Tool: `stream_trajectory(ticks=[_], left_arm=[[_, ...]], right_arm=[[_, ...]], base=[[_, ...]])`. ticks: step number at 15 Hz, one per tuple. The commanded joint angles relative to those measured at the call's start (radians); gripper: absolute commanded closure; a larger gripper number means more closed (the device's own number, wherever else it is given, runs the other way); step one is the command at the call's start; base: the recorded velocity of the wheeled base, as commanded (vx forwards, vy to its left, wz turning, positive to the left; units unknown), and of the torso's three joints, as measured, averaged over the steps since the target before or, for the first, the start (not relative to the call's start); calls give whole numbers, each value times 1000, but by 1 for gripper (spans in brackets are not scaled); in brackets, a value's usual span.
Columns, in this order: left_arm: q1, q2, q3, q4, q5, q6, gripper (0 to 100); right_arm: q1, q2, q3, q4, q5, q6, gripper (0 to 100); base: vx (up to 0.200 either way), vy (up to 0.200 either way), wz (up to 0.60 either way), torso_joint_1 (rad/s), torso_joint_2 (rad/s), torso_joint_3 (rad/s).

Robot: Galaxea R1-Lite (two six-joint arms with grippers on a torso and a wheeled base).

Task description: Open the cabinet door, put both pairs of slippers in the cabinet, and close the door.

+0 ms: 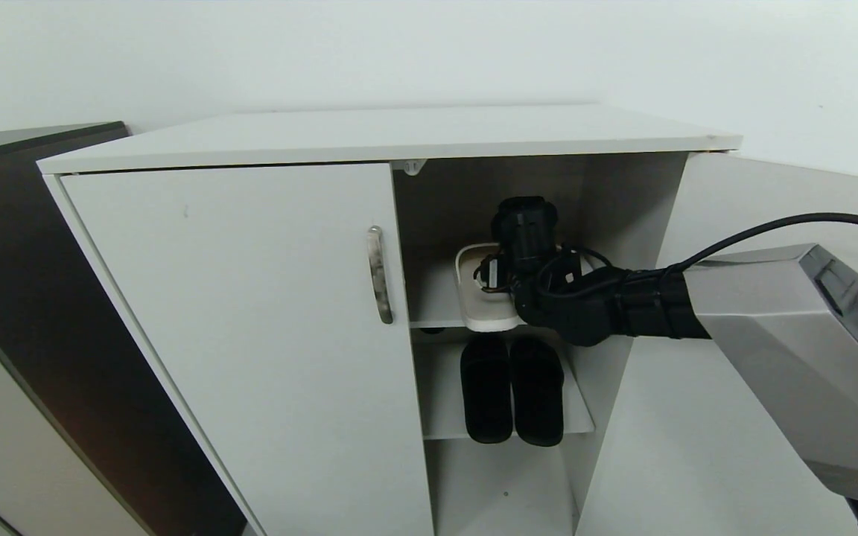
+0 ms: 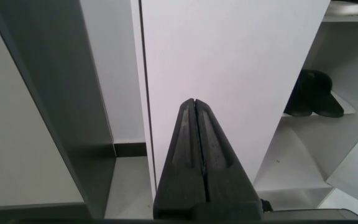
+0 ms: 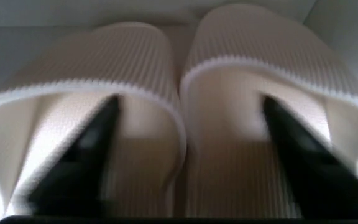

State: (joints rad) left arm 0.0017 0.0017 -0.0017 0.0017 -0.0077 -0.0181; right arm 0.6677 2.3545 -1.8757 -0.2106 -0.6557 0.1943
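Centre frame, our right gripper (image 1: 488,277) stands spread, one finger (image 3: 82,155) inside each white slipper (image 3: 98,68); our left gripper (image 2: 194,124) is closed.

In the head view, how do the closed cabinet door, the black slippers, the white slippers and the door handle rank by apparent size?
1. closed cabinet door
2. black slippers
3. white slippers, partly hidden behind the right arm, so this place is unsure
4. door handle

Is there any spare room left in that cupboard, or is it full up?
Free: the bottom compartment under the black slippers, the strip of lower shelf between them and the closed door, and the cabinet top. Crowded: the upper shelf, where the white slippers and the right pincer sit.
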Motion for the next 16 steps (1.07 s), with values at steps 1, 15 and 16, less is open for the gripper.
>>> stream_trajectory(ticks=[1,15,16], left_arm=[[0,0,0,0,0,0,100],[0,0,0,0,0,0,100],[0,0,0,0,0,0,100]], right_arm=[[23,-89,101,-4,-2,27,0],[263,-590,958,-460,36,39,100],[267,-606,980,-464,51,39,100]], base=[[0,0,0,0,0,0],[0,0,0,0,0,4],[0,0,0,0,0,0]])
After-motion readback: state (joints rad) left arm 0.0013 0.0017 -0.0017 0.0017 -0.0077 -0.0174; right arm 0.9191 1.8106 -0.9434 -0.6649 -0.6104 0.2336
